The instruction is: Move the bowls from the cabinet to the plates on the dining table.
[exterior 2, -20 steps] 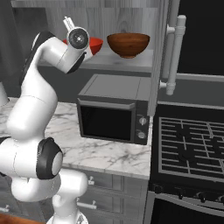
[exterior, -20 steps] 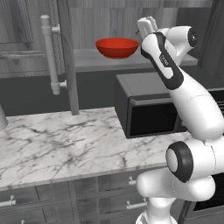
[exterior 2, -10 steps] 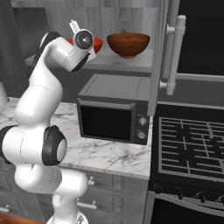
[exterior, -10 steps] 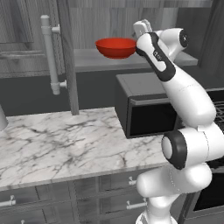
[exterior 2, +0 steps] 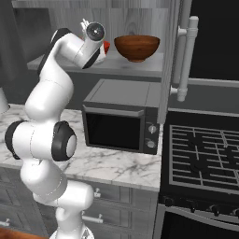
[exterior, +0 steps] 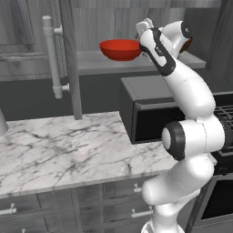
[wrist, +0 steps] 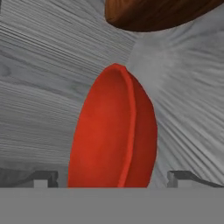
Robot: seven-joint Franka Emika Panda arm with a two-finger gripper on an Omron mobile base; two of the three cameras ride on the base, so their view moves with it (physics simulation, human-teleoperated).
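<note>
the jaws stand wide open, one dark finger tip (wrist: 43,178) low on the left of the hand view and the other low on the right, and the red bowl (wrist: 114,131) lies between them, apart from both. in this rolled view the bowl looks turned on its side, with its rim running up and down. nothing is held. in the left base view the gripper (exterior: 144,28) is up at the cabinet shelf (exterior: 100,66), just beside the right edge of the red bowl (exterior: 121,49), which sits upright on the shelf. whether a finger touches the rim there, i cannot tell.

the brown bowl (exterior 2: 137,47) stands upright on the same shelf, to the right of the red one and near it. in the hand view its dark underside (wrist: 157,13) shows at the top edge.

the cabinet (exterior 2: 116,16) is open. its grey wood-grain back shows behind the bowls. one door with a long bar handle (exterior: 51,57) stands to the left, and another handle (exterior 2: 186,58) is to the right in the right base view.

under the shelf a black microwave (exterior 2: 121,121) sits on the marble table (exterior: 59,150). a dark stove (exterior 2: 200,158) is just beside the microwave on its right.
</note>
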